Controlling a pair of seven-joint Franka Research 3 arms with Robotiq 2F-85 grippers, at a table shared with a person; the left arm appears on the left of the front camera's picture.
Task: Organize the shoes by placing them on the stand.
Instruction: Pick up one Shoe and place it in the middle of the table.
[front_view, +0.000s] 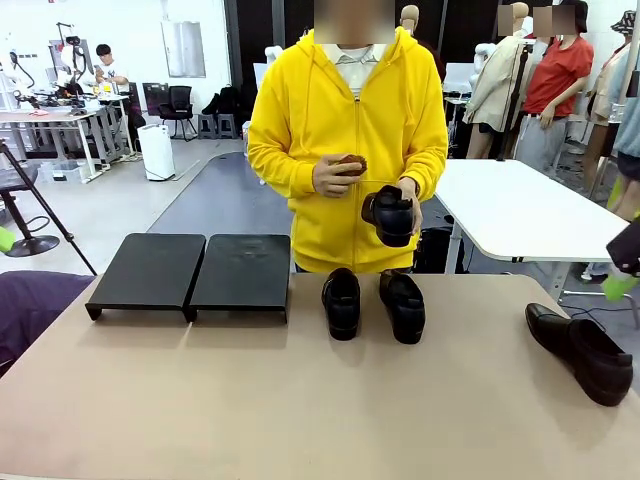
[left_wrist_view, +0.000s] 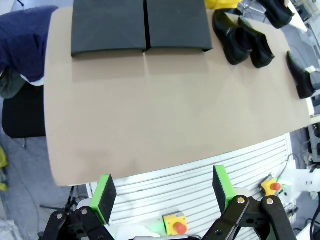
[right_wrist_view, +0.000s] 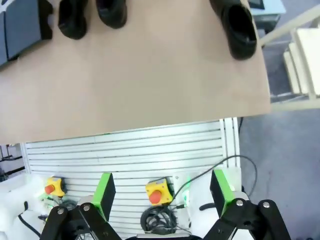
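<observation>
The left gripper (left_wrist_view: 162, 192) and right gripper (right_wrist_view: 162, 192) hang wide open, empty. Three shoes (front_view: 341, 302) sit on the table (front_view: 250, 400) right of the stand (front_view: 190, 272); a person (front_view: 350, 130) holds the fourth shoe (front_view: 392, 218), plus perhaps a cloth (front_view: 352, 165).

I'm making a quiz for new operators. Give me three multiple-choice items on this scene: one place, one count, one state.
1. Where is the stand? A far left of the table; B right edge; C centre front.
2. How many shoes lie on the table? A one; B three; C five.
3. The left gripper is: A shut on a shoe; B open, empty; C shut on the stand.
A: it sits left of the pair. B: the pair plus a lone shoe; the person holds a fourth. B: pads apart, nothing between.
</observation>
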